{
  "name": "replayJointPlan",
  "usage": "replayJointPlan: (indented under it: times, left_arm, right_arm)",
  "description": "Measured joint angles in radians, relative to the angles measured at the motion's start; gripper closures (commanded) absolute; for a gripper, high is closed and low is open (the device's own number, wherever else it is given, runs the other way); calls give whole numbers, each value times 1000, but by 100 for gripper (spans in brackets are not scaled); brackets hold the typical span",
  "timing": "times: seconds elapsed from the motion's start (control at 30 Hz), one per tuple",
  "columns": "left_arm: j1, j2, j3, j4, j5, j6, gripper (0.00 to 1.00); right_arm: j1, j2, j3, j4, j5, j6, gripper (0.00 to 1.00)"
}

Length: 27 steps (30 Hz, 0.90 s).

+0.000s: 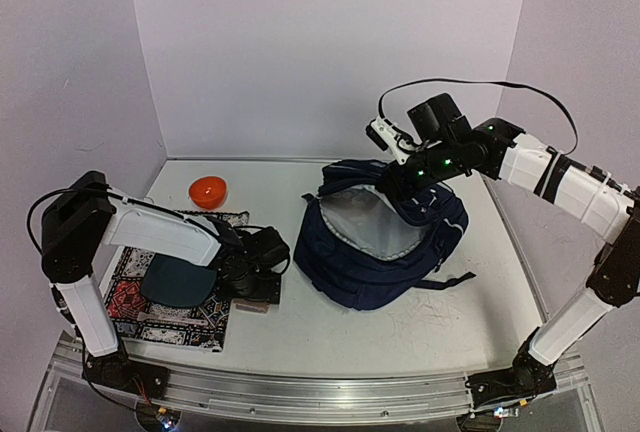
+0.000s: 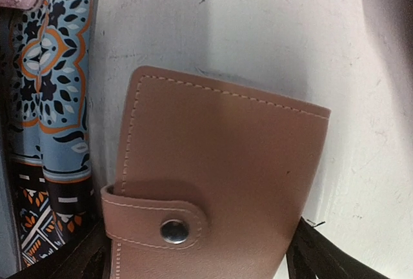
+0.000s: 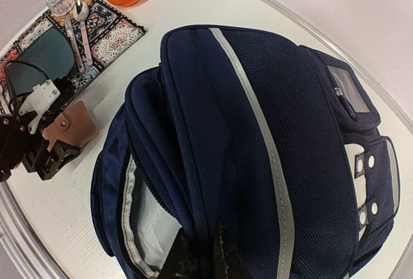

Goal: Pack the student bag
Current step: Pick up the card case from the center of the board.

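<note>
Wallet [image 2: 219,175] beside mat [image 2: 55,98] edge, bag [image 1: 340,272] well apart

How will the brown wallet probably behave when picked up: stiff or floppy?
The wallet looks like flat stitched leather, so probably light and fairly stiff. Its snap tab appears fastened, so it likely stays shut. Lying flat on the table, its thin edge may be hard to grip.

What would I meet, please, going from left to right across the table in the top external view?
In order: orange bowl → brown wallet → student bag.
</note>
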Motion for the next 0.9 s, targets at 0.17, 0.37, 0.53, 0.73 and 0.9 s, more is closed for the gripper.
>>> replayJointPlan:
  times: [0.17, 0.37, 0.53, 0.73, 0.9]
  left_arm:
    - [0, 19, 13, 1, -1, 2, 21]
    - [0, 14, 21, -11, -2, 20, 28]
    - [2, -30, 21, -21, 1, 49, 27]
    - [-20, -130, 85, -32, 16, 129, 27]
    - [-49, -158, 219, 2, 58, 192, 27]
  right_arm:
    - [0, 0, 0, 0, -1, 0, 100]
    - [0, 0, 0, 1, -1, 0, 100]
    - [0, 0, 0, 1, 0, -1, 100]
    - [0, 0, 0, 1, 0, -1, 100]
    - [0, 0, 0, 1, 0, -1, 100]
